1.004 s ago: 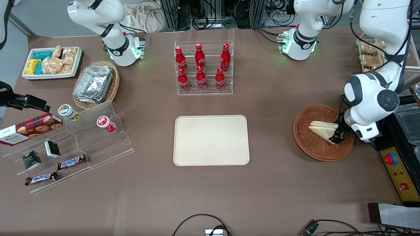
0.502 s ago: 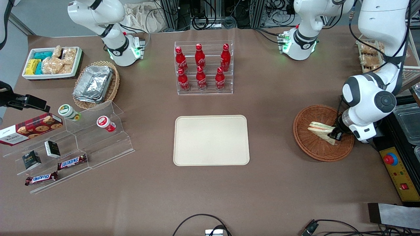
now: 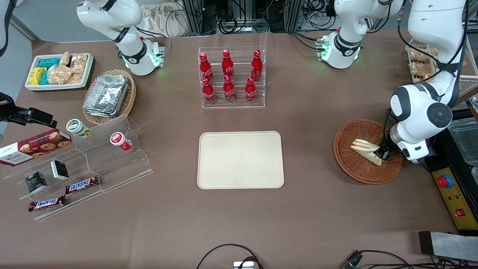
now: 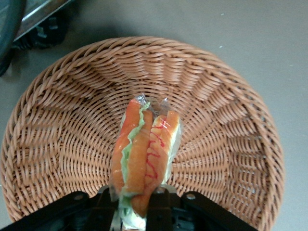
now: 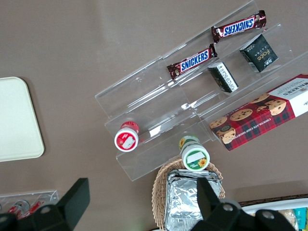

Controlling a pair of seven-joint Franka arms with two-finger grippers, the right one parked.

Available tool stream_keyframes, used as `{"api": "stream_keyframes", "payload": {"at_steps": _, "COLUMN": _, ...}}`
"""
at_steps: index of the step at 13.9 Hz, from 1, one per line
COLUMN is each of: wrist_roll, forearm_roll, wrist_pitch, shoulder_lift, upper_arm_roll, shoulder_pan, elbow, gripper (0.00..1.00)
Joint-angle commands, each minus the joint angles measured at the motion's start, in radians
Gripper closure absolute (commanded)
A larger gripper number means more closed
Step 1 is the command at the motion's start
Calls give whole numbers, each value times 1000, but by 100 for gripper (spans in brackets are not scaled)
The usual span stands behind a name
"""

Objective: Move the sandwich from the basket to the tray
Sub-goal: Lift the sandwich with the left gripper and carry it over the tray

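A brown bench (image 3: 317, 209) fills the front view, with cables and rack frames along the upper edge. At the right of the frame sits the round reddish-brown wicker basket (image 3: 358, 170), and the left arm's gripper (image 3: 381, 154) reaches down into it near the rim closest to the working arm's end of the bench.

The jaws are clenched on the sandwich (image 3: 367, 150), pinching its wide end. The wrist view shows the same sandwich (image 4: 143, 159) cut edge up, orange and green layers under clear wrap, with the gripper (image 4: 139, 204) closed narrowly around it and the woven basket (image 4: 231, 144) spreading beneath. The jaws stand only as far apart as the thickness of the wedge. Whether the sandwich's pointed end rests on the weave or hangs just clear of it cannot be told.

The cream tray (image 3: 240, 160) lies flat at the centre of the front frame, well apart from the basket, toward the parked arm's end. Above the tray in the frame, farther from the camera, stands a clear rack of red bottles (image 3: 230, 76). At the left of the frame a clear stepped stand (image 3: 112, 164) holds small snacks.
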Motion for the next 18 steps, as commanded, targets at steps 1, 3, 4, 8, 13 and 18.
{"api": "stream_keyframes", "payload": {"at_steps": 1, "wrist_roll": 12, "forearm_roll": 18, "wrist_pitch": -42, "shoulder_lift": -53, "upper_arm_roll": 6, "shoulder_pan": -11, "elbow": 7, "gripper": 90}}
{"api": "stream_keyframes", "payload": {"at_steps": 3, "wrist_roll": 12, "forearm_roll": 62, "wrist_pitch": -81, "shoulder_lift": -64, "upper_arm_roll": 5, "shoulder_pan": -13, "elbow": 34, "gripper": 90}}
{"api": "stream_keyframes", "payload": {"at_steps": 4, "wrist_roll": 12, "forearm_roll": 82, "wrist_pitch": -117, "shoulder_lift": -68, "upper_arm_roll": 2, "shoulder_pan": -14, "elbow": 60, "gripper": 90}}
{"api": "stream_keyframes", "payload": {"at_steps": 8, "wrist_roll": 32, "forearm_roll": 89, "wrist_pitch": -310, "shoulder_lift": -75, "upper_arm_roll": -5, "shoulder_pan": -68, "elbow": 221, "gripper": 90}}
{"api": "stream_keyframes", "payload": {"at_steps": 13, "wrist_roll": 98, "forearm_roll": 87, "wrist_pitch": -417, "shoulder_lift": -94, "upper_arm_roll": -32, "shoulder_pan": -161, "elbow": 323, "gripper": 90}}
{"api": "stream_keyframes", "payload": {"at_steps": 18, "wrist_roll": 146, "forearm_roll": 87, "wrist_pitch": -407, "shoulder_lift": -121, "upper_arm_roll": -129, "shoulder_pan": -255, "elbow": 331, "gripper": 90}}
